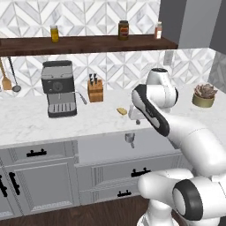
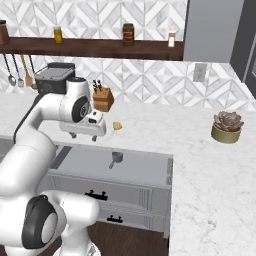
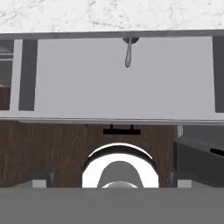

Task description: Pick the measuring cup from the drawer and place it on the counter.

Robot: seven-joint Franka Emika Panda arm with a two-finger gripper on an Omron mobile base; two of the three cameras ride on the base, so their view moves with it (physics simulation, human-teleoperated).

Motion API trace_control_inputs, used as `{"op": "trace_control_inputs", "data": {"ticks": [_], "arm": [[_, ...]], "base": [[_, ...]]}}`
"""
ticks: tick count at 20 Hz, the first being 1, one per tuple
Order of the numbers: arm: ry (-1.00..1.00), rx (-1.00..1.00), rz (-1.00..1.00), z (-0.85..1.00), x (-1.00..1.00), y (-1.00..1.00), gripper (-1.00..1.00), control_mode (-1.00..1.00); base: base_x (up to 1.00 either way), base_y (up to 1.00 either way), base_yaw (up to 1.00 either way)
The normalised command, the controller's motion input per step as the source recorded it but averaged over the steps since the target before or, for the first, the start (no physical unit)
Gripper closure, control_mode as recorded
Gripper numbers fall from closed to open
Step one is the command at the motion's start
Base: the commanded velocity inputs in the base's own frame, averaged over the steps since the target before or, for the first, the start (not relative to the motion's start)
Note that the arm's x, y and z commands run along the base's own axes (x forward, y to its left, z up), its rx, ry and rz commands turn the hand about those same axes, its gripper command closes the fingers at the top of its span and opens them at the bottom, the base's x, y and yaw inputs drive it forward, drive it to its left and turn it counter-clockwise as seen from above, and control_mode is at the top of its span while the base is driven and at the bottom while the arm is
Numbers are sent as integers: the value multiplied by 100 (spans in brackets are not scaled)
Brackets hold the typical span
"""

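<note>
The measuring cup (image 1: 129, 138) lies in the open drawer (image 1: 106, 152), near the drawer's back edge and roughly midway along its width. It appears just right of centre in the left base view, left of centre in the right base view (image 2: 116, 159), and at top centre of the hand view (image 3: 128, 50). It touches the pale drawer floor and nothing else. In the hand view the cup's long axis runs nearly straight up and down the frame: the wider bowl end sits at the top, against the drawer's back edge, and the narrow end points down the frame toward the drawer front, slightly to the left. The narrow end is the handle.

The gripper (image 2: 83, 136) hangs above the drawer, left of centre in the right base view, well apart from the cup and holding nothing. Its fingers are spread.

Progress, as judged: the drawer is out and the cup exposed, but no grasp has been made. Descent, grasp, lift and placement on the surface (image 1: 26, 123) all remain. A small yellowish lump (image 1: 122, 111) and a knife block (image 1: 95, 90) stand on that surface behind the drawer, and a potted succulent (image 2: 226, 126) at right.
</note>
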Motion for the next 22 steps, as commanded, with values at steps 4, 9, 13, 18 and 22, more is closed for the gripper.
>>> {"op": "trace_control_inputs", "data": {"ticks": [4,9,13,18,22], "arm": [[12,5,0,-98,1,-23,-100,-100],[-1,0,0,-80,16,-4,-100,-100],[-10,-3,0,-64,21,0,-100,-100],[-9,-8,0,-83,26,2,-100,-100],[-6,-2,0,-59,28,0,-100,-100]], "base": [[0,0,0],[0,0,0],[0,0,0],[0,0,0],[0,0,0]]}}
